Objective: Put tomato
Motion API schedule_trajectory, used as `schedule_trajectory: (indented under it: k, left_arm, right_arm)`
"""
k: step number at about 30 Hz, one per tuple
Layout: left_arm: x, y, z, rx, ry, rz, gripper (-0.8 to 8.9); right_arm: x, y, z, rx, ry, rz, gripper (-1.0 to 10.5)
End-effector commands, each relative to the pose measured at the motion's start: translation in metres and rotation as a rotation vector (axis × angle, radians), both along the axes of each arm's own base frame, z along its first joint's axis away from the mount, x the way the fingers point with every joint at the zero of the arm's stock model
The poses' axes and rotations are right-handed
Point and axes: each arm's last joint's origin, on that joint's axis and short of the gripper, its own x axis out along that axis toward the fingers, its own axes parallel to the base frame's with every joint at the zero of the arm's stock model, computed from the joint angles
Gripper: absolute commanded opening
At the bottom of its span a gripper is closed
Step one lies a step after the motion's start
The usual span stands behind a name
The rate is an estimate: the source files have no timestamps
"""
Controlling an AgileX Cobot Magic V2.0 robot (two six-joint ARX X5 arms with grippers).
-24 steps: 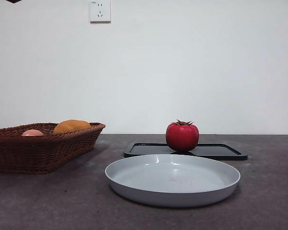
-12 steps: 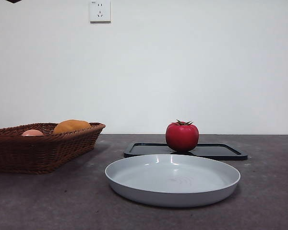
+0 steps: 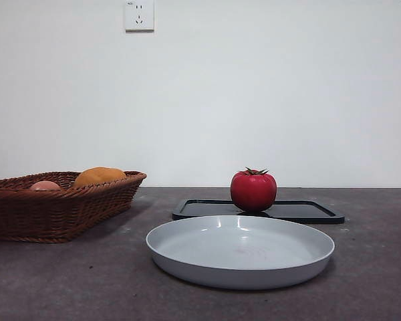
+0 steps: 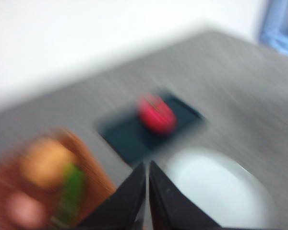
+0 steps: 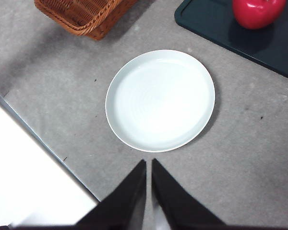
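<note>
The whole left wrist view is smearing with blur: the tomato (image 4: 156,113) is showing only as a red blob, and a green streak (image 4: 72,191) in the basket (image 4: 93,175) is perhaps a vegetable. In the right wrist view, the frame edge is cutting off the tomato's top and most of the basket.

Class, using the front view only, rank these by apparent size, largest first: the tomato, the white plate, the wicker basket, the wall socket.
1. White plate, though it sits nearest the camera
2. Wicker basket, partly cut off
3. Tomato
4. Wall socket
</note>
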Motion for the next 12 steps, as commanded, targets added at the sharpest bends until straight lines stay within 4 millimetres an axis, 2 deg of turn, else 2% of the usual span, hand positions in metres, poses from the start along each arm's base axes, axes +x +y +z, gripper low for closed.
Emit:
schedule_trajectory:
  k: [1, 5, 12]
  left_arm:
    - [-0.007, 0.012, 0.002, 0.019, -0.184, 0.147, 0.09]
    - [-0.015, 0.025, -0.022, 0.024, -0.306, 0.395, 0.09]
    - [-0.022, 0.035, -0.091, 0.011, -0.330, 0.644, 0.09]
  right_arm:
    - [0.001, 0.002, 0.002, 0.005, -0.013, 0.015, 0.1]
    - [0.001, 0.002, 0.002, 0.005, -0.013, 0.015, 0.1]
    - [0.001, 0.002, 0.002, 0.005, -0.013, 0.015, 0.1]
